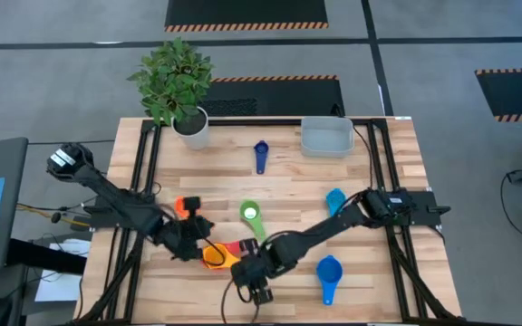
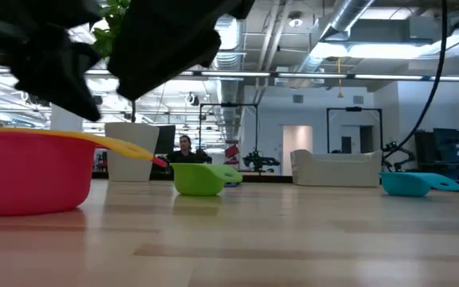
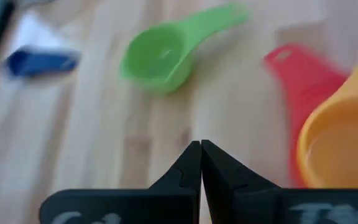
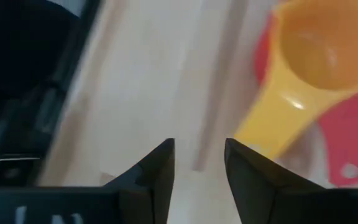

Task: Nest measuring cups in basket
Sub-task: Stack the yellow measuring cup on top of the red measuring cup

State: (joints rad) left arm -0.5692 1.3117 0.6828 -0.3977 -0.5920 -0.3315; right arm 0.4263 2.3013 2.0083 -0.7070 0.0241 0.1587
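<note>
A yellow measuring cup (image 1: pixel 214 256) sits nested inside a red one (image 4: pixel 353 134) near the table's front, left of centre. My left gripper (image 1: pixel 192 243) hovers just left of this pair, shut with nothing between its fingers (image 3: pixel 201 152). My right gripper (image 1: pixel 259 292) stands open just right of and nearer than the pair; the yellow handle (image 4: pixel 272 124) lies beyond its fingertips, untouched. Orange (image 1: pixel 187 206), green (image 1: pixel 250 215), dark blue (image 1: pixel 261 156), light blue (image 1: pixel 335 201) and blue (image 1: pixel 330 272) cups rest apart on the wood. The basket (image 1: pixel 326 139) stands at the far edge, right of centre.
A potted plant in a white pot (image 1: pixel 190 127) stands at the far left corner. Black frame rails (image 1: pixel 143 181) run along the table's left and right sides. Bare wood lies between the green cup and the basket.
</note>
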